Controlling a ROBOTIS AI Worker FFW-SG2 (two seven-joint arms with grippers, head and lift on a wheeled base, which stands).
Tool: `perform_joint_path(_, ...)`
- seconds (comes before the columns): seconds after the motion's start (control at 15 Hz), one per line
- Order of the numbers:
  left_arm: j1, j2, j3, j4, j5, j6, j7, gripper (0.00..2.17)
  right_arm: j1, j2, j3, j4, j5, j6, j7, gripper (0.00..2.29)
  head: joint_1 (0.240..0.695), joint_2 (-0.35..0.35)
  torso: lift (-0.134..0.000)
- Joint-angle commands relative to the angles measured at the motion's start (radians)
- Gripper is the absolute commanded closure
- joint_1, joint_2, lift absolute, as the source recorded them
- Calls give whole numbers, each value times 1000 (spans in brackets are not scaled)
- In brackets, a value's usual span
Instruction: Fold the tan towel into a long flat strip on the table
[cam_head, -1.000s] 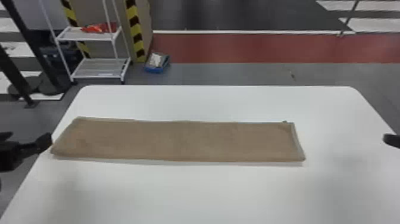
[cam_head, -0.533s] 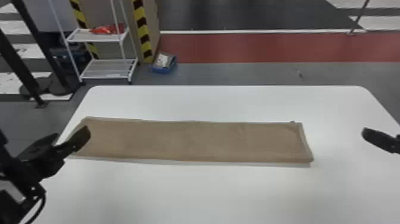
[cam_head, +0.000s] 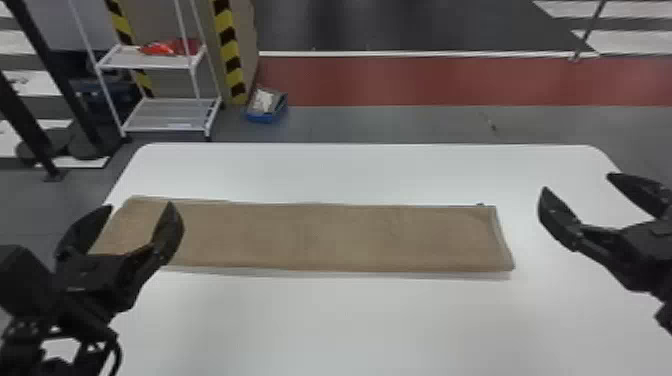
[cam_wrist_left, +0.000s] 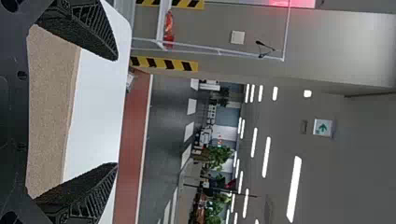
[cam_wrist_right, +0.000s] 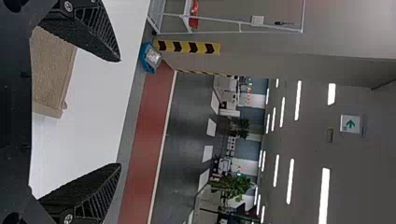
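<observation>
The tan towel lies flat as a long strip running left to right across the white table. My left gripper is over the towel's left end, its fingers spread with nothing between them. To the right of the towel's right end is my right gripper, also open and holding nothing. In the left wrist view, the towel stretches past the open left gripper. The right wrist view has the towel's end beyond the open right gripper.
Beyond the table's back left corner stands a white shelf rack with a red item on it. A blue box sits on the floor beside a post with yellow and black stripes.
Both arms have come farther into the head view from the sides, the left over the towel's left end. The head view has shifted slightly, while the towel keeps its shape.
</observation>
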Motion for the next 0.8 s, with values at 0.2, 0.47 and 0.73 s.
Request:
perform_joint_path(0.2, 85, -3, -115, 32, -130, -182, 50, 63, 126, 2, 32, 83, -43, -198, -50, 87, 695, -12, -123)
perform_joint_path(0.47, 120, -3, -138, 28, -156, -176, 107, 66, 176, 2, 49, 102, -86, -302, -30, 80, 695, -22, -123)
perform_joint_path(0.73, 140, -3, -136, 14, -156, -176, 107, 66, 184, 2, 85, 162, -111, -425, 42, 80, 695, 11, -123)
